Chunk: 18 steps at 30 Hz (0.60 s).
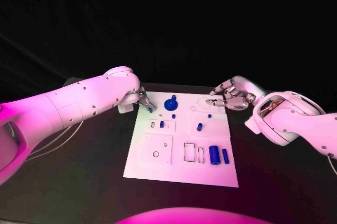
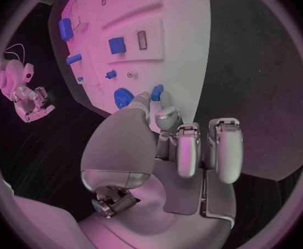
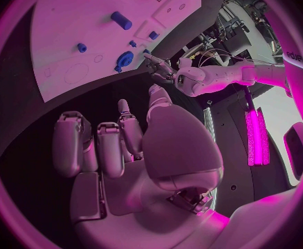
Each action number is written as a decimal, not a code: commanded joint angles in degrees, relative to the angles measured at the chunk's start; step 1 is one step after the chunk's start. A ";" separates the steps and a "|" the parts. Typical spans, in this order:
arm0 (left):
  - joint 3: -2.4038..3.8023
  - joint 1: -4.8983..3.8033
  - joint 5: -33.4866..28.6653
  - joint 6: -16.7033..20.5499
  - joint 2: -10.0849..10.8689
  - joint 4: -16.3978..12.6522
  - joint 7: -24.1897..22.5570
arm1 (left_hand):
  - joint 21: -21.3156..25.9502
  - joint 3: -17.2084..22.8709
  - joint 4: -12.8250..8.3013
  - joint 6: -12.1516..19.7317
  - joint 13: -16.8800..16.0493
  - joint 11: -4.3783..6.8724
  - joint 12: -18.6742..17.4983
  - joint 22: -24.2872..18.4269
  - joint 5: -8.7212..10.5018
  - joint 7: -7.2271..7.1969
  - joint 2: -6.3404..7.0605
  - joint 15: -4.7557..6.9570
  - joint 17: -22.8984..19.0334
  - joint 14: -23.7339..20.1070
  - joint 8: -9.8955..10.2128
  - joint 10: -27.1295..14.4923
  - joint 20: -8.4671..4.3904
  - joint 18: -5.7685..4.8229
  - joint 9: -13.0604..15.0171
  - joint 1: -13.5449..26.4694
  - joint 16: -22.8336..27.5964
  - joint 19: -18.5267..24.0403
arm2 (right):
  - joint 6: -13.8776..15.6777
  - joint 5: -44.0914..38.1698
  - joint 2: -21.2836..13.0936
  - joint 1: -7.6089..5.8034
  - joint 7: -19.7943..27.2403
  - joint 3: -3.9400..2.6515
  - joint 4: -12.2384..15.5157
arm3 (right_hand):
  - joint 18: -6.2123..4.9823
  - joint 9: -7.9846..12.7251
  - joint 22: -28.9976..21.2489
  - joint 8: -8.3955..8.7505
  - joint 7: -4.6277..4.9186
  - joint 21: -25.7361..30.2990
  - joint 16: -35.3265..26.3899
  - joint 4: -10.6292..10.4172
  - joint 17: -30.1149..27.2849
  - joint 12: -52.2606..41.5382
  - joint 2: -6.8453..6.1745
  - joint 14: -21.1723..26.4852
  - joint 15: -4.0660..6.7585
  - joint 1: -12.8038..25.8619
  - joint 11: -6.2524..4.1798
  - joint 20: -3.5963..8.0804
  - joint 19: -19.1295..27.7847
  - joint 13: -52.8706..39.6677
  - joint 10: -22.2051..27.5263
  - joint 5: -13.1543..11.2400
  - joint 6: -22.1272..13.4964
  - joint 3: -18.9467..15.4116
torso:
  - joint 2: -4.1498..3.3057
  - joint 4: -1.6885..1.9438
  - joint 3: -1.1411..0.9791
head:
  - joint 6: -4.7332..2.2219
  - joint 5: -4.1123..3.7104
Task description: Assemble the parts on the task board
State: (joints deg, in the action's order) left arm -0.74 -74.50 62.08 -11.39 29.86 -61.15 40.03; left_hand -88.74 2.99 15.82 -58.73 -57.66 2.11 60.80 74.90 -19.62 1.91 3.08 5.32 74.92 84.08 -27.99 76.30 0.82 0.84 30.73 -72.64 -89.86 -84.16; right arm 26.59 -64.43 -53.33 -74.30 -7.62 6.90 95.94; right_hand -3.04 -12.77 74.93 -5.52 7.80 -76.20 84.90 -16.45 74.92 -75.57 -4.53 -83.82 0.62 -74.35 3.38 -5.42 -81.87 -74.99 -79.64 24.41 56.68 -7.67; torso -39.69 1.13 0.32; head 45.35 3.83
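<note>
The white task board (image 1: 179, 161) lies in the middle of the black table. A blue gear (image 1: 171, 105) sits near its far edge. My left hand (image 1: 142, 100) hovers at the board's far left corner and is about to pinch a small blue part (image 2: 157, 92) between thumb and a finger, right beside the gear (image 2: 123, 98). My right hand (image 1: 231, 98) hangs over the board's far right corner, fingers loosely bent with nothing in them (image 3: 117, 144). Small blue pegs (image 1: 198, 126) stand mid-board. Two blue cylinders (image 1: 213, 155) lie near the right edge.
Rectangular recesses (image 1: 191, 152) and a square inset (image 1: 158, 148) mark the board's near half. Black table (image 1: 281, 185) surrounds the board on all sides. My left forearm (image 1: 70, 109) reaches in over the table's left part.
</note>
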 commanded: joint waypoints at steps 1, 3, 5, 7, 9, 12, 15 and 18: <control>0.02 0.01 -0.95 -0.20 -0.17 -0.02 -0.18 | 0.18 1.12 -0.20 0.60 0.30 -0.08 -0.48 12.59 -0.10 0.03 -0.79 -0.18 15.08 5.92 0.35 -0.58 0.32 -0.17 -0.28 -1.96 -0.14 -4.10 | -0.26 -0.39 0.07 0.04 0.35 0.00 0.00 | -0.46 -0.08 6.20 -0.40 -0.06 0.31 -0.24 -0.02 4.89 -0.02 0.19 -3.76 0.41 0.35 -0.35 0.20 0.33 -0.89 0.06 0.25 0.29 -0.34 | 0.00 0.02 0.01 | 0.06 -0.01; 0.02 0.01 -1.30 -0.10 -0.16 -0.04 -0.39 | 0.25 3.11 -1.05 0.92 0.62 -0.01 -0.78 12.48 -0.27 0.00 -1.93 -0.08 15.08 5.92 0.59 -0.84 0.30 -0.14 -0.56 -4.76 -0.14 -4.02 | -0.29 -0.39 0.08 0.04 0.35 0.00 -0.03 | -0.45 -0.09 6.22 -0.41 -0.07 0.30 -0.25 0.01 4.88 -0.03 0.26 -3.77 0.42 0.30 -0.35 0.21 0.31 -0.91 0.05 0.38 0.29 -0.35 | 0.02 0.01 0.04 | 0.05 -0.01; 0.02 0.01 -2.07 0.09 -0.10 -0.09 -0.67 | 0.34 6.71 -2.47 1.55 1.02 -0.04 -1.21 12.34 -0.52 0.09 -2.89 -0.04 15.08 5.92 0.87 -1.17 0.25 -0.10 -0.84 -8.44 -0.14 -3.92 | -0.32 -0.39 0.09 0.04 0.33 0.00 -0.06 | -0.46 -0.09 6.22 -0.43 -0.08 0.32 -0.27 0.04 4.87 -0.03 0.34 -3.77 0.43 0.24 -0.36 0.21 0.30 -0.90 0.04 0.57 0.30 -0.39 | 0.02 0.03 0.02 | 0.07 -0.01; 0.02 0.01 -2.71 0.21 -0.01 -0.18 -0.80 | 0.39 10.78 -2.78 1.83 1.42 -0.46 -1.57 12.29 -0.28 0.95 -2.20 -0.45 15.08 5.92 0.72 -1.29 0.29 -0.09 -0.87 -9.73 -0.14 -3.87 | -0.34 -0.39 0.09 0.04 0.31 0.00 -0.08 | -0.46 -0.09 6.22 -0.43 -0.08 0.32 -0.27 0.04 4.87 -0.03 0.34 -3.77 0.43 0.24 -0.36 0.21 0.30 -0.90 0.04 0.57 0.30 -0.39 | 0.03 0.04 0.02 | 0.07 -0.02; 0.02 0.01 -3.31 0.40 0.15 -0.38 -0.89 | 0.41 12.60 -2.83 1.88 1.55 -0.49 -1.59 12.27 -0.32 0.75 -1.70 -0.60 15.08 5.92 0.54 -1.20 0.41 -0.09 -0.82 -9.87 -0.14 -3.86 | -0.37 -0.39 0.10 0.04 0.29 0.00 -0.10 | -0.46 -0.10 6.21 -0.43 -0.08 0.34 -0.29 0.06 4.84 -0.03 0.38 -3.76 0.43 0.20 -0.37 0.22 0.30 -0.90 0.04 0.69 0.30 -0.42 | 0.02 0.04 0.01 | 0.05 -0.03; 0.02 0.01 -4.64 0.75 0.71 -1.13 -0.92 | 0.44 16.37 -2.56 1.94 1.75 -0.63 -1.54 12.25 -0.18 0.79 -0.42 -0.74 15.08 5.92 -0.08 -1.00 0.56 -0.07 -0.58 -9.04 -0.14 -3.83 | -0.38 -0.39 0.09 0.04 0.26 0.00 -0.14 | -0.46 -0.10 6.21 -0.43 -0.08 0.34 -0.29 0.06 4.84 -0.03 0.38 -3.76 0.43 0.20 -0.37 0.22 0.30 -0.90 0.04 0.69 0.30 -0.42 | 0.06 0.08 0.02 | 0.09 -0.07; 0.04 0.00 -5.96 1.36 1.69 -2.54 -0.83 | 0.44 18.41 -2.77 2.06 1.83 -0.61 -1.45 12.26 -0.09 0.74 0.53 -0.73 15.08 5.92 -0.49 -0.88 0.61 -0.07 -0.39 -8.50 -0.14 -3.84 | -0.39 -0.39 0.06 0.04 0.23 0.00 -0.21 | -0.46 -0.10 6.21 -0.43 -0.08 0.34 -0.29 0.06 4.84 -0.03 0.38 -3.76 0.43 0.20 -0.37 0.22 0.30 -0.90 0.04 0.69 0.30 -0.42 | 0.10 0.11 0.00 | -0.01 0.02; 0.07 -0.02 -7.33 1.88 2.89 -4.34 -0.87 | 0.45 19.53 -2.87 2.11 1.87 -0.61 -1.39 12.27 -0.04 0.72 0.99 -0.72 15.08 5.92 -0.77 -0.81 0.63 -0.07 -0.26 -8.05 -0.14 -3.84 | -0.40 -0.39 0.01 0.04 0.20 0.00 -0.27 | -0.46 -0.10 6.21 -0.43 -0.08 0.34 -0.29 0.06 4.84 -0.03 0.38 -3.76 0.43 0.20 -0.37 0.22 0.30 -0.90 0.04 0.69 0.30 -0.42 | 0.16 0.11 -0.01 | 0.00 0.10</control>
State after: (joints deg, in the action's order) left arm -0.73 -74.48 57.95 -10.62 32.60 -64.87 39.74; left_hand -88.53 16.05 19.54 -56.48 -55.83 1.50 59.41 74.90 -19.66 2.95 3.52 4.91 74.92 84.09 -28.73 75.09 1.03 0.84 30.52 -80.90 -89.86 -83.95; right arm 26.56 -64.44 -53.32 -74.30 -7.64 6.90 95.68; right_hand -3.04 -12.81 74.92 -5.74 7.80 -76.20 84.90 -16.45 74.91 -75.57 -4.53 -84.04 0.84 -74.35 3.39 -5.42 -81.87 -74.99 -79.64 24.97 56.67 -7.67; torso -39.59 1.20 0.34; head 45.38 3.83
